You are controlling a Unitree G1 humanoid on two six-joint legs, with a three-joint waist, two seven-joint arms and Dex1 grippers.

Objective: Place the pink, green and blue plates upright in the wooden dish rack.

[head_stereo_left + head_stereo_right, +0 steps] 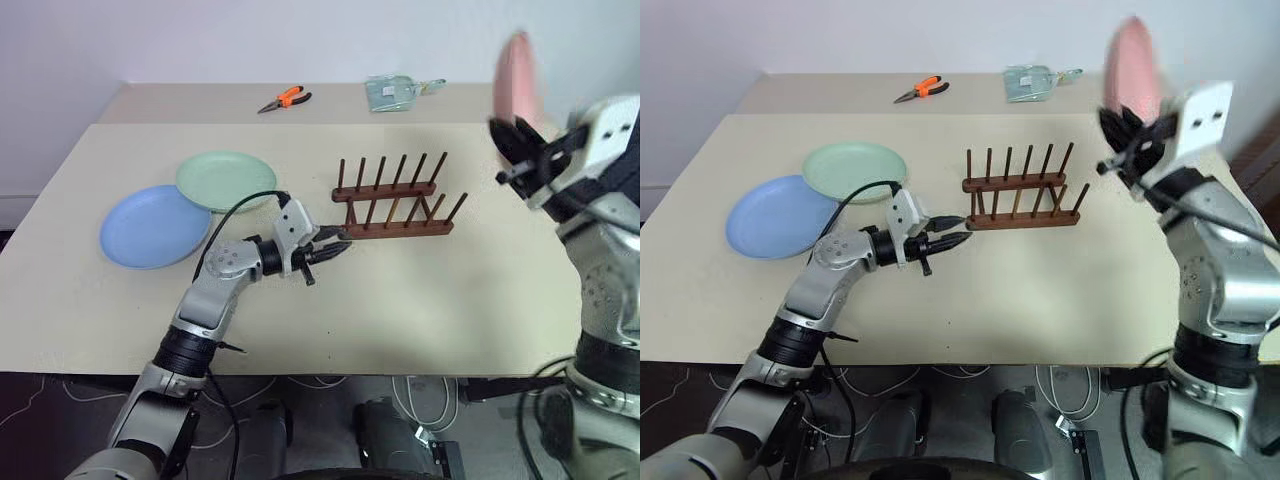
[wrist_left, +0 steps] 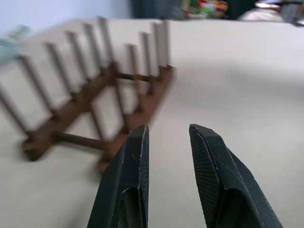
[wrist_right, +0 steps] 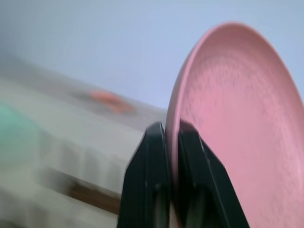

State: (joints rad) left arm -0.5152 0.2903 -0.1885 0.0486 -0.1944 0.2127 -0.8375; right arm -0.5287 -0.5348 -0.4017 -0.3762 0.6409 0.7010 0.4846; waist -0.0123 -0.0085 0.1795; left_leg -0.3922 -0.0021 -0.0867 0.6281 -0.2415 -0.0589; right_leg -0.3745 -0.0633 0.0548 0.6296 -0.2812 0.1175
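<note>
Pale beige table (image 1: 420,290) across most of the frame, backed by a plain white wall along the top. Cables and dark equipment on the floor below the near edge.

Right gripper (image 3: 172,135) raised at the upper right of the head views, well above the table, clamped tight on the rim of the pink plate (image 3: 237,123). Plate held on edge, standing up above the black fingers, clear of everything else.

Left gripper (image 1: 335,250) level over the middle of the table, pointing toward the near left end of the wooden dish rack (image 1: 395,200). Fingers parted by a narrow gap, nothing between them; tips just beside the rack's front rail, contact impossible to judge.

Rack at centre frame, dark reddish-brown, two parallel rails with rows of upright pegs, no plate in any slot.

Green plate (image 1: 226,180) flat on the table at centre left, well apart from the rack. Blue plate (image 1: 152,227) flat just below and left of it, rims overlapping or touching, green apparently on top.

Orange-handled pliers (image 1: 284,99) at the far edge, upper middle. Small pale green packet (image 1: 392,92) to their right, also near the back edge.
</note>
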